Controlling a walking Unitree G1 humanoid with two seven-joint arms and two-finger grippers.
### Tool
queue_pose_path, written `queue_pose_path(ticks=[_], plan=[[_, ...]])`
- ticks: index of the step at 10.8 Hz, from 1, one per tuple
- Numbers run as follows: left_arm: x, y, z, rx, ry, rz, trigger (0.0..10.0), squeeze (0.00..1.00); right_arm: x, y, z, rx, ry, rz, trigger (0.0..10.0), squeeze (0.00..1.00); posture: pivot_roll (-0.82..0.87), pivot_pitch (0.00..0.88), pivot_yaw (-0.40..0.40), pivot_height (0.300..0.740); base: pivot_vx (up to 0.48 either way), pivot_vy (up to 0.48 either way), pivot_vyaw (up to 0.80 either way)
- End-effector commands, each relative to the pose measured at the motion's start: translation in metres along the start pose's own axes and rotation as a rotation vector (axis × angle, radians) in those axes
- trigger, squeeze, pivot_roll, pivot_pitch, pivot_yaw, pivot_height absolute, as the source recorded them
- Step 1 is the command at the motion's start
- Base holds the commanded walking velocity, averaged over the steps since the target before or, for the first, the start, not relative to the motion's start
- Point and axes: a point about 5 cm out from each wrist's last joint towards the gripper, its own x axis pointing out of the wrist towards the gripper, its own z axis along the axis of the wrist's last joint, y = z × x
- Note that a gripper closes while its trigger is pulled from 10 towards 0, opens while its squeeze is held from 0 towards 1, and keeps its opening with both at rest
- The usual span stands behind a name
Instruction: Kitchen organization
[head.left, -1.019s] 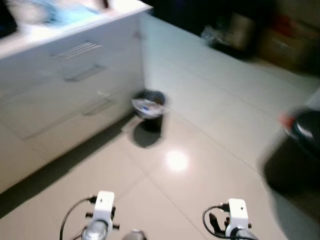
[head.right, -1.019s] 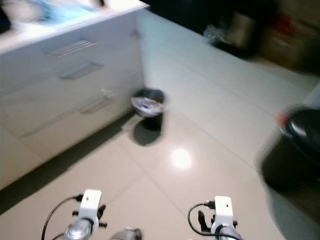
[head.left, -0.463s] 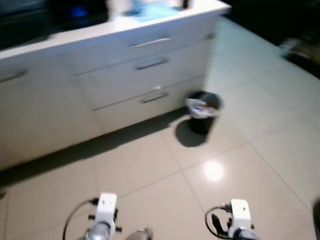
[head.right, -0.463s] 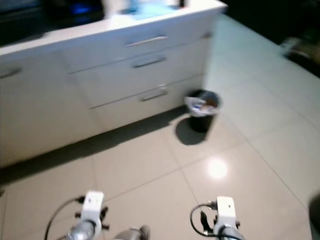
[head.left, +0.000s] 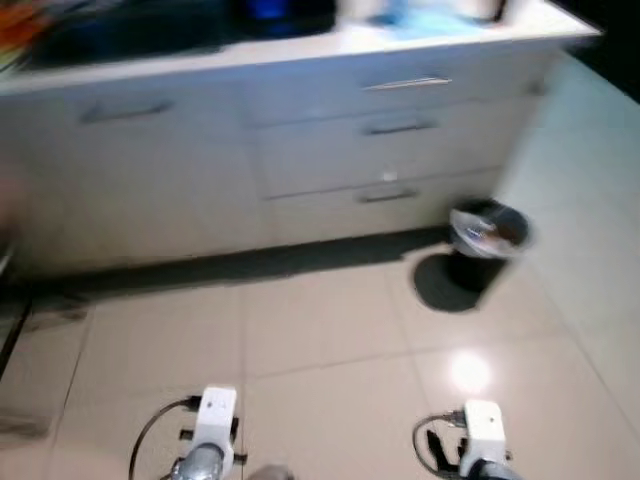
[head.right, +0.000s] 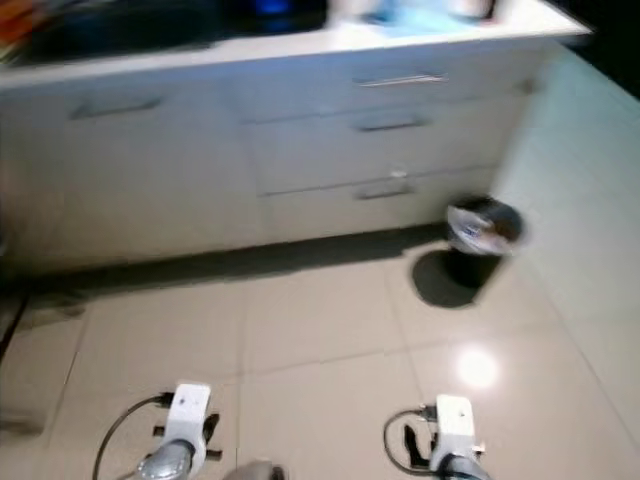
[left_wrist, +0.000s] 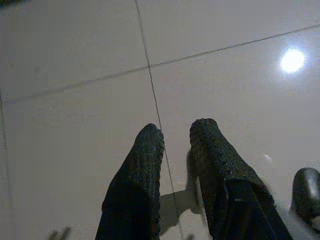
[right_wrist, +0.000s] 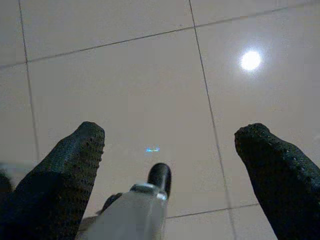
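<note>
Hands low over tiled floor (head.left: 330, 340): your left hand (left_wrist: 176, 137) narrow, right hand (right_wrist: 170, 137) wide, both empty; waste bin (head.left: 487, 238) beside drawers (head.left: 400, 140).

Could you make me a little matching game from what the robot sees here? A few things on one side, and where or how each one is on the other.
Things:
1. small black bin
2. left gripper
3. right gripper
4. drawers

States or places:
A. fingers spread wide apart over the floor tiles
B. stacked in the white counter front, with bar handles
C. on the floor by the counter's right end, lined with a pale bag
D. fingers close together with a narrow gap, holding nothing

Pairs: 1-C, 2-D, 3-A, 4-B
</note>
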Motion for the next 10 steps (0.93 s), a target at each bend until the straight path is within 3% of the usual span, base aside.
queue_pose_path(ticks=[1,5,10], plan=[[-0.0024,0.0043,-0.0091,0.007,0.027,0.007,10.0,0.0,-0.0008,0.0039,-0.0067,0.001,0.026,0.007,10.0,0.0,-0.07,0.11,0.029,0.74,0.0,0.0,0.8],[-0.0025,0.0041,-0.0097,0.004,0.031,0.008,10.0,0.0,-0.0007,0.0038,-0.0064,0.01,0.024,0.011,10.0,0.0,-0.07,0.115,0.026,0.74,0.0,0.0,0.7],[-0.0026,0.0032,-0.0106,0.01,0.037,0.003,10.0,0.0,-0.0004,0.0038,-0.0052,0.015,0.021,0.012,10.0,0.0,-0.07,0.126,0.024,0.74,0.068,0.0,0.0]])
